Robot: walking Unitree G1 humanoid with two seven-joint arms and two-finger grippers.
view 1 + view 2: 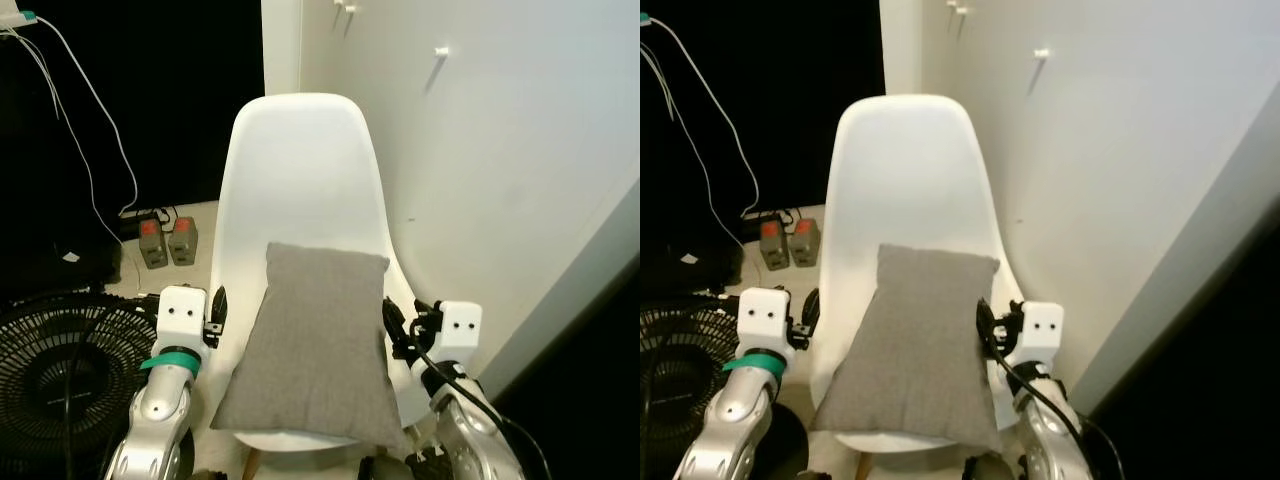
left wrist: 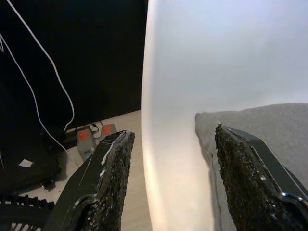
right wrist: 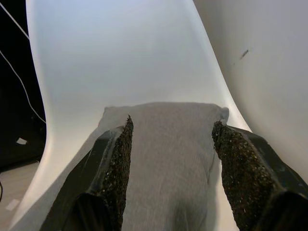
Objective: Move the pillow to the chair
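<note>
A grey pillow (image 1: pixel 320 340) lies on the seat of a white shell chair (image 1: pixel 300 160), its top edge leaning on the backrest. My left gripper (image 1: pixel 215 315) hovers at the chair's left rim, open; in the left wrist view its fingers (image 2: pixel 113 178) straddle that rim, with the pillow (image 2: pixel 269 125) off to one side. My right gripper (image 1: pixel 395 330) sits at the pillow's right edge, open. In the right wrist view its fingers (image 3: pixel 115 168) stand wide apart above the pillow (image 3: pixel 168 144), gripping nothing.
A black floor fan (image 1: pixel 60 360) stands at the lower left, close to my left arm. Two grey-and-red devices (image 1: pixel 168 240) lie on the floor behind it, and white cables hang down at the upper left. A white wall (image 1: pixel 500 150) runs close along the chair's right side.
</note>
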